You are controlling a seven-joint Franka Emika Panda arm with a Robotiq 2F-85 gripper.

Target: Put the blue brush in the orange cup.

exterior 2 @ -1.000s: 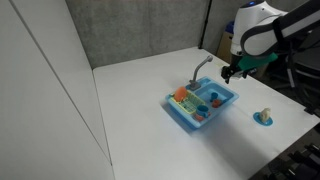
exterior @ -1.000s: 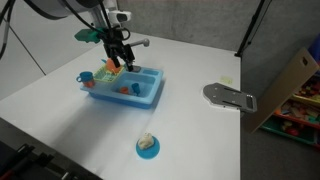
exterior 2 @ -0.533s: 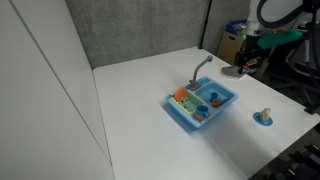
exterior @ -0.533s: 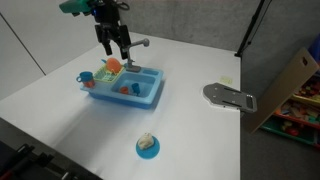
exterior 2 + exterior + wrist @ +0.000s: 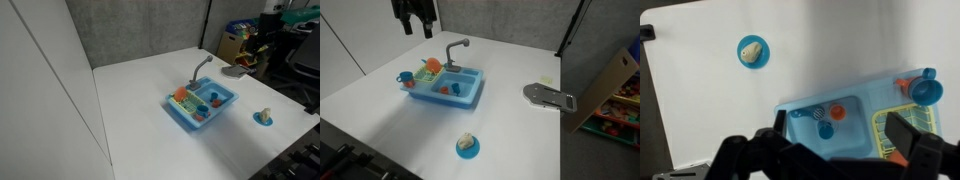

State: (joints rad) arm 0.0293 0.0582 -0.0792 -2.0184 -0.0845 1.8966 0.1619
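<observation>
The blue toy sink (image 5: 470, 97) shows in both exterior views (image 5: 222, 108) and in the wrist view (image 5: 865, 140). The blue brush (image 5: 805, 114) lies in its basin beside a small red piece (image 5: 838, 112) and a round blue piece (image 5: 825, 130). The orange plate (image 5: 432, 66) sits on the yellow rack at the sink's end, and shows in an exterior view (image 5: 181, 95). In the wrist view my finger mostly hides it. My gripper (image 5: 417, 24) is open and empty. It hangs high above the table, over the sink; the wrist view (image 5: 840, 126) looks straight down at the sink.
A grey faucet (image 5: 455, 48) rises from the sink's back. A blue cup (image 5: 407, 78) stands at the sink's rack end. A small blue plate with a pale object (image 5: 467, 145) lies in front. A grey flat object (image 5: 550, 97) and a cardboard box (image 5: 610, 80) are at the table's far side.
My gripper has risen higher above the sink. It stays open and empty. The objects in the sink have not moved.
</observation>
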